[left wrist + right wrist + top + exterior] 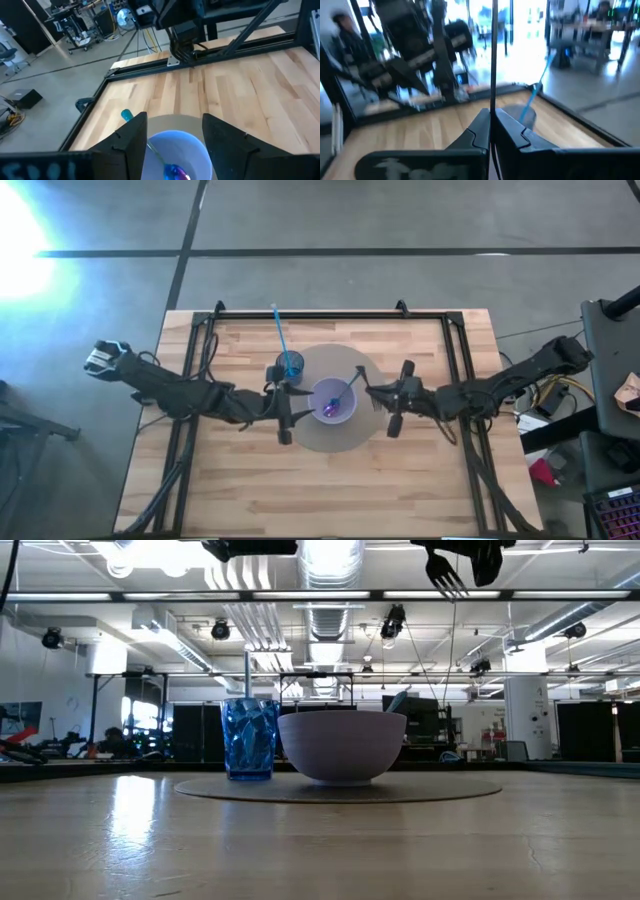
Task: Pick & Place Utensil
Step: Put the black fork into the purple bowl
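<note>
Harsh glare at the high view's left edge; right wrist view blurred.

Blue cup [290,364] w/ straw [279,330] on round mat [322,441], wooden table [250,490].

Looks like an industrial lab or robotics workshop. Bare polished concrete floor [400,215] marked with dark lines around a butcher-block table [250,490] framed by black metal rails [455,350]. Exposed silver ventilation ducts [330,565], pipes and hanging lights [395,625] under an open ceiling. White structural column [525,710] and more dark workstations along the far side of the hall. Loose cables and equipment [540,395] off the table's right edge, plus a wheeled stand with gear [75,25] on the open floor beyond the far edge.
</note>
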### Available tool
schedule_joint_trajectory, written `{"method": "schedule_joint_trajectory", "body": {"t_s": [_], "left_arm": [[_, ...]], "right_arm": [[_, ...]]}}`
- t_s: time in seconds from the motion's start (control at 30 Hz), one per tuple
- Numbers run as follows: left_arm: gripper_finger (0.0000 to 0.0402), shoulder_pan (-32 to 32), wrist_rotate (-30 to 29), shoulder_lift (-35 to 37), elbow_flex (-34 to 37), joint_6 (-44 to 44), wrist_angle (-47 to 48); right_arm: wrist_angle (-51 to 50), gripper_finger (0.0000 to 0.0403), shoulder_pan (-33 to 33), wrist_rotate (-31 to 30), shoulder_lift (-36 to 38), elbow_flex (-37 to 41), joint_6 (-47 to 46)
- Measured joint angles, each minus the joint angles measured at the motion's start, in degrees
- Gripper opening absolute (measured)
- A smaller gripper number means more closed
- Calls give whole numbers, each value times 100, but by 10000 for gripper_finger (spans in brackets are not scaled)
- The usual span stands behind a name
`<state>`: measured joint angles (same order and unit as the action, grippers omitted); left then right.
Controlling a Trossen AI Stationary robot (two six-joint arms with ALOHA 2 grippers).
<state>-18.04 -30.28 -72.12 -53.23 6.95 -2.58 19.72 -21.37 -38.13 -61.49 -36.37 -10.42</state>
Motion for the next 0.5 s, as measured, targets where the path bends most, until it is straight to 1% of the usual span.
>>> {"method": "schedule_joint_trajectory", "body": {"t_s": [0.2,0.33,0.5], "left_arm": [[186,44,5,0,6,-51,-46],[186,103,139,0,6,-110,-53],[186,297,541,0,6,-170,-90]], "right_arm": [[2648,11,14,85,-375,993,346],[3784,11,36,87,-815,1324,422],[4740,11,42,90,-1568,1325,694]]}}
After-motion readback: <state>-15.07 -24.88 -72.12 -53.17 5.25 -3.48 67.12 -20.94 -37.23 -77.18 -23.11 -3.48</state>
